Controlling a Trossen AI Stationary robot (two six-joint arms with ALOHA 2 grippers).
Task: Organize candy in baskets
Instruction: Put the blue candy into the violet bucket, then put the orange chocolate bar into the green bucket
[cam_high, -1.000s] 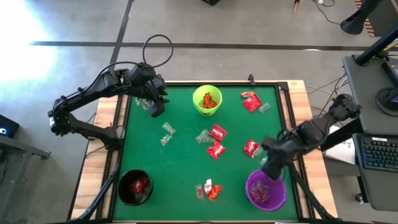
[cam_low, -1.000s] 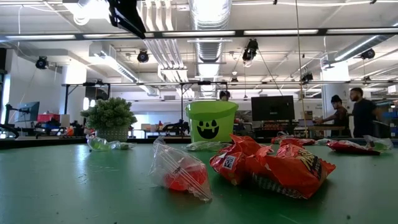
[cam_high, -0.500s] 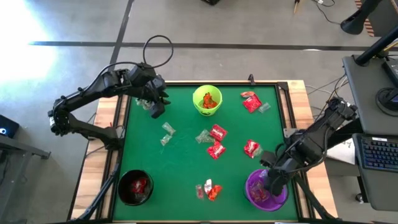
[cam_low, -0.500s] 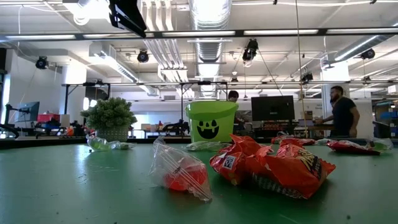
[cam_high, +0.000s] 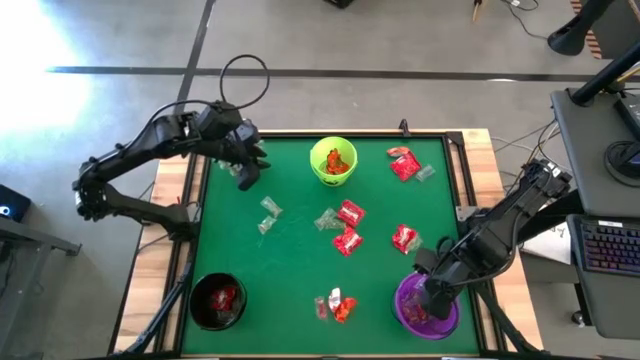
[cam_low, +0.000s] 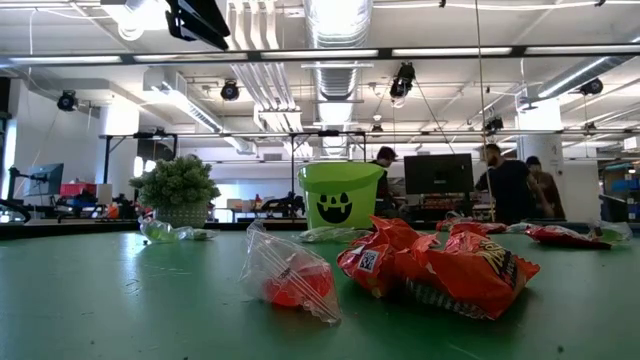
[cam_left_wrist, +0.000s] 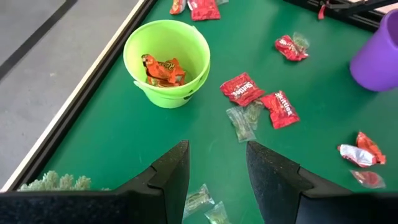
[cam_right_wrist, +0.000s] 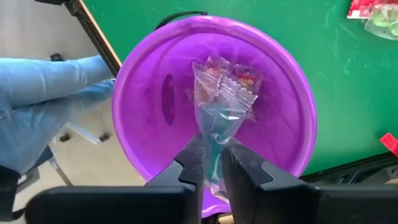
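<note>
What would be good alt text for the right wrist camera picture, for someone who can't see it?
The right gripper pinches a clear candy bag between its two dark fingers, directly above the open purple basket. The basket stands on the green table, near its edge; legs in blue jeans show beyond the table.

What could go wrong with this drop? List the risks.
1. The clear wrapper sits pinched between the right gripper fingers over the purple basket; it may cling instead of falling.
2. The right arm hangs low over the basket near the table's edge; pulling away might tip it.
</note>
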